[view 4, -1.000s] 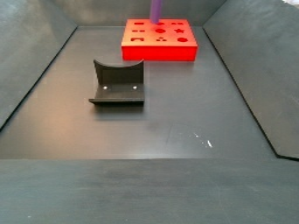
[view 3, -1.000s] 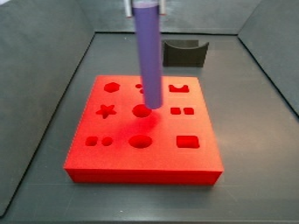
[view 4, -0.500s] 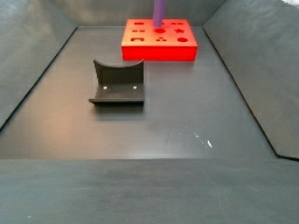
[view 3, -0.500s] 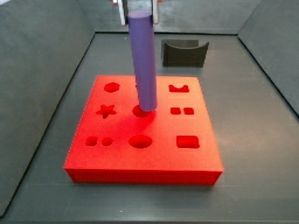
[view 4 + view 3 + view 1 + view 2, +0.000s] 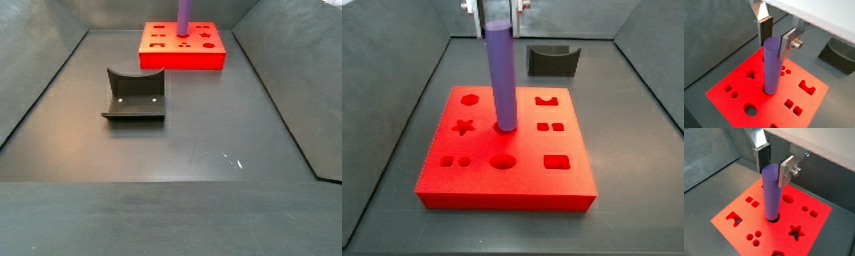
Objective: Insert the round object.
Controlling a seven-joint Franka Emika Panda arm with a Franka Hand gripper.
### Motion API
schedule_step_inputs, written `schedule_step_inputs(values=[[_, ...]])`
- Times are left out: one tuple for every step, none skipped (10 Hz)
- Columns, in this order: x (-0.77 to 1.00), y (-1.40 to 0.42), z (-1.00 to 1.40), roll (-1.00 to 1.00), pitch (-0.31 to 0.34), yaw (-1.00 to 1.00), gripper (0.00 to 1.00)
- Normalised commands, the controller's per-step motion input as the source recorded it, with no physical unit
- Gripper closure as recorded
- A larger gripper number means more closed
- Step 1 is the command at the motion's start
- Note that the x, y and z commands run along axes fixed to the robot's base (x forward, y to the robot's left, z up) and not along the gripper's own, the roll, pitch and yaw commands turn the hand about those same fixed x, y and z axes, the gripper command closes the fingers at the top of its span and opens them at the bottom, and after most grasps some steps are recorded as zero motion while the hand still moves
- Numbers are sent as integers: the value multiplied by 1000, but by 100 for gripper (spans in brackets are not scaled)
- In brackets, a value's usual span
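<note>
I am holding my gripper (image 5: 775, 36) directly above the middle of the red block (image 5: 506, 150), with the round object (image 5: 771, 65) held upright beneath it. My fingers (image 5: 787, 170) are sitting on either side of the rod's top end, and in both wrist views I am seeing them pressed flush against it, so I can tell that I am gripping it. The rod's lower end is hanging just above the round hole at the block's centre (image 5: 505, 127), and it is hanging straight: my plates are holding it up by the top. All of its length is showing above the block (image 5: 771, 190), so I am judging the insertion as not yet begun. I am staying square over the hole because any tilt could jam a smooth rod against the rim. The fixture (image 5: 135, 96) is standing well apart on the floor (image 5: 201, 140), out of this step.
</note>
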Motion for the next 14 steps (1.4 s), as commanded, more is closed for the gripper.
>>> schedule_step_inputs(values=[[0,-29,-60,86,16,0,100],[0,-26,-94,94,1,0,100],[-11,-3,-100,100,1,0,100],[-91,0,-106,93,0,-3,100],[-17,-14,-69,71,0,0,100],[0,-14,-100,70,0,0,100],[0,-57,-200,83,0,0,100],[100,-100,-251,106,49,0,100],[166,-154,-251,153,93,0,100],[157,-146,-280,164,91,0,100],[220,-89,-394,139,114,-71,100],[206,-49,-543,159,103,-111,100],[243,-3,-703,156,110,-146,100],[263,-23,-849,171,96,-154,100]])
